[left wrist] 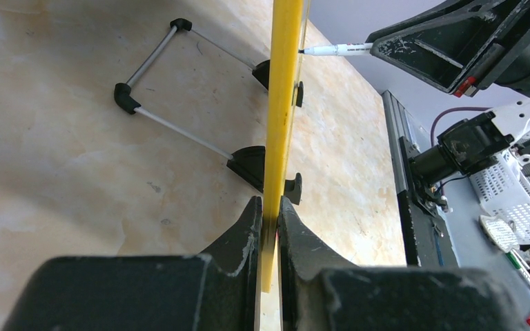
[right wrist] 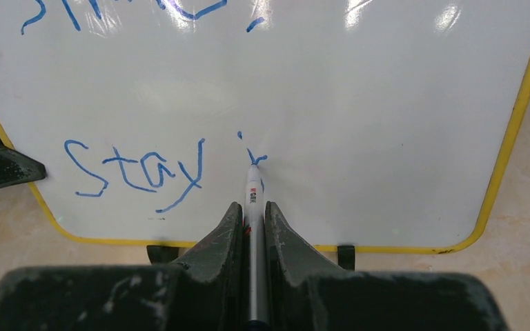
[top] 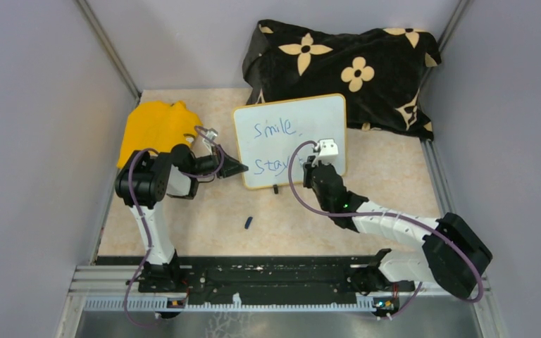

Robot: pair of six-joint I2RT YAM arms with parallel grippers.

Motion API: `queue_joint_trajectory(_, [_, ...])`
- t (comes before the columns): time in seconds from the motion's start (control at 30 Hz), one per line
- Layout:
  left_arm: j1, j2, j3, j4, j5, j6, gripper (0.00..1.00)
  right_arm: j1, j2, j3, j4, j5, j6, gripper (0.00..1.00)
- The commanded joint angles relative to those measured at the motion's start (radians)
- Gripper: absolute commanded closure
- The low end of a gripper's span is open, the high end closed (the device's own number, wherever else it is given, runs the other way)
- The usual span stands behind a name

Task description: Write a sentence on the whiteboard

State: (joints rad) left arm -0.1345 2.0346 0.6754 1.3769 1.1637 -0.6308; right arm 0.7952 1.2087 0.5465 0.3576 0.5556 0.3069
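Note:
The whiteboard (top: 290, 139) stands upright on small black feet, white with a yellow rim. Blue words on it read "Smile," (top: 275, 128) above "Stay" (top: 270, 166), with the start of a further letter (right wrist: 251, 153) beside it. My left gripper (top: 243, 168) is shut on the board's left edge; in the left wrist view (left wrist: 270, 207) the yellow rim (left wrist: 281, 103) runs up between the jaws. My right gripper (top: 318, 167) is shut on a white marker (right wrist: 252, 200), its tip touching the board right of "Stay". The marker also shows in the left wrist view (left wrist: 335, 49).
A black cloth with tan flowers (top: 345, 70) lies behind the board. A yellow cloth (top: 156, 127) lies at the left near my left arm. A small blue cap (top: 248, 223) lies on the table in front. The board's wire stand (left wrist: 159, 89) sits behind it.

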Motion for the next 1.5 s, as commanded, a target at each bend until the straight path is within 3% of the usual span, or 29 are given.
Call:
queue_joint_trajectory(0.0, [-0.016,0.014,0.005,-0.062,-0.006,0.014,1.00,-0.009,0.012,0.053,0.023,-0.030,0.001,1.00])
queue_joint_trajectory(0.7, [-0.016,0.013,0.006,-0.068,-0.004,0.016,1.00,-0.025,-0.045,0.007,-0.042,0.065,0.035,1.00])
queue_joint_trajectory(1.47, [-0.016,0.011,0.005,-0.070,-0.004,0.017,1.00,-0.031,-0.088,0.027,0.013,0.014,0.003,1.00])
